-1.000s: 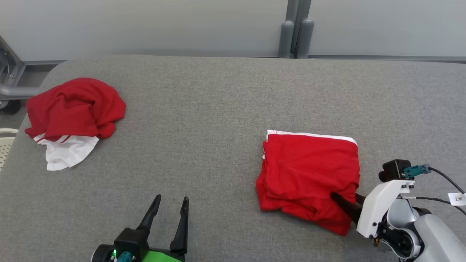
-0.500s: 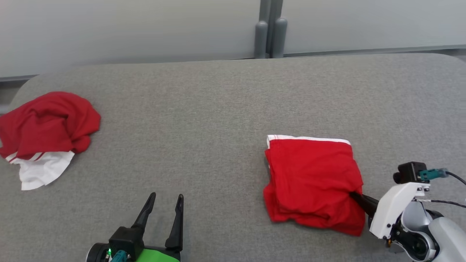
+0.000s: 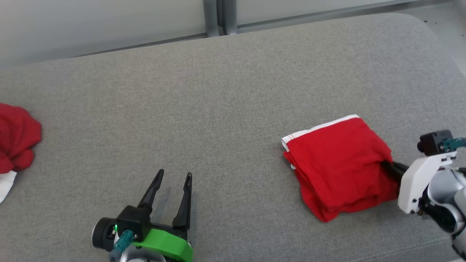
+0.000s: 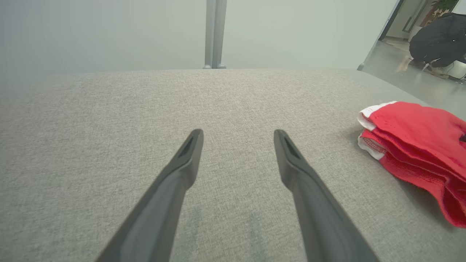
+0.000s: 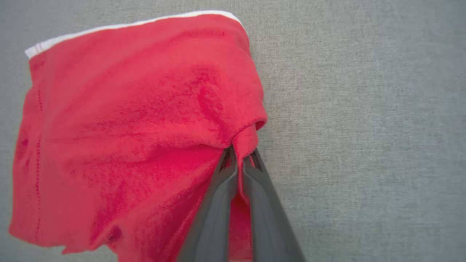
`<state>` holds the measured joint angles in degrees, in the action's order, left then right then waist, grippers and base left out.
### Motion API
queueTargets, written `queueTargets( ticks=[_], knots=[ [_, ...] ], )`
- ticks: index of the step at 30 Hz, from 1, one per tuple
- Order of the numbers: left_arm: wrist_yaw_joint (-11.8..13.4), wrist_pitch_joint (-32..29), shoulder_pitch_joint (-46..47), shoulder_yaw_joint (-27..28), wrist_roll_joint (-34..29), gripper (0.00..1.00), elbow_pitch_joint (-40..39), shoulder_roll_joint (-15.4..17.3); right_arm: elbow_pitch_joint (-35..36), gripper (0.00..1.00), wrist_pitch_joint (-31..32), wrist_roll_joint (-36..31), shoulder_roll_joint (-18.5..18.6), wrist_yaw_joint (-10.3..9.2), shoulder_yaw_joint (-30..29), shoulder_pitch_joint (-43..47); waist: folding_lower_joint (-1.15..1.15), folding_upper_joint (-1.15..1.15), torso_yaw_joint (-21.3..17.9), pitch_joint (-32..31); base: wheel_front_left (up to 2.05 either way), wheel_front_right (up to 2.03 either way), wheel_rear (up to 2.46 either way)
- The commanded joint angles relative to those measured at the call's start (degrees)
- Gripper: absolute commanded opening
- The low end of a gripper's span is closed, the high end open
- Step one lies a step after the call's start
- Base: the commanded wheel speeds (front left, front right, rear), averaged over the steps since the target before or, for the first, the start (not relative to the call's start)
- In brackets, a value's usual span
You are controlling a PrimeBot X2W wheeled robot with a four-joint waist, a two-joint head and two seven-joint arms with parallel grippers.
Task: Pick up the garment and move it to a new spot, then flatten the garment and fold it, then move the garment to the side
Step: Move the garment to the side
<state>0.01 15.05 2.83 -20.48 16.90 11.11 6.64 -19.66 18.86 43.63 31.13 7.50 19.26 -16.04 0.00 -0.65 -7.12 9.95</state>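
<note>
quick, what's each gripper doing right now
left gripper: open, holding nothing
right gripper: shut on a fold at the edge of the folded red garment

The folded garment (image 3: 338,167) lies on the table (image 3: 218,109) toward its right edge; a second, crumpled garment (image 3: 16,145) sits at the left edge.

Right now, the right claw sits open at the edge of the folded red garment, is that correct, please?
Not quite: the right claw sits shut at the edge of the folded red garment, pinching a fold of its cloth, as the right wrist view shows.
</note>
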Motion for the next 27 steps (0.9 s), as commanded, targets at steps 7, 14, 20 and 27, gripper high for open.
queueTargets(
  ticks=[7,14,20,27],
  knots=[
    [-0.6,0.2,4.2,-0.6,-1.2,1.00,0.7,-0.7,-0.2,0.00,-0.6,-3.8,7.8,-0.02,5.6,-13.5,0.00,0.65,0.3,7.2,0.00,0.00,0.00],
    [-0.4,0.2,5.5,-0.4,-2.0,1.00,0.4,-0.2,-6.4,0.00,-0.8,-2.4,11.5,-0.02,5.4,-22.0,0.00,0.65,1.7,10.6,0.00,0.00,0.00],
    [0.4,-0.1,5.6,0.1,-2.5,1.00,-0.7,1.3,-13.7,0.00,-3.4,-0.1,14.6,-0.02,2.5,-23.2,0.00,0.65,1.7,12.5,0.00,0.00,0.00],
    [1.0,-1.9,4.8,0.3,-2.9,1.00,-2.5,3.2,-22.4,0.00,-7.4,0.2,16.8,-0.02,0.4,-22.7,0.00,0.65,1.1,13.5,0.00,0.00,0.00]
  ],
)
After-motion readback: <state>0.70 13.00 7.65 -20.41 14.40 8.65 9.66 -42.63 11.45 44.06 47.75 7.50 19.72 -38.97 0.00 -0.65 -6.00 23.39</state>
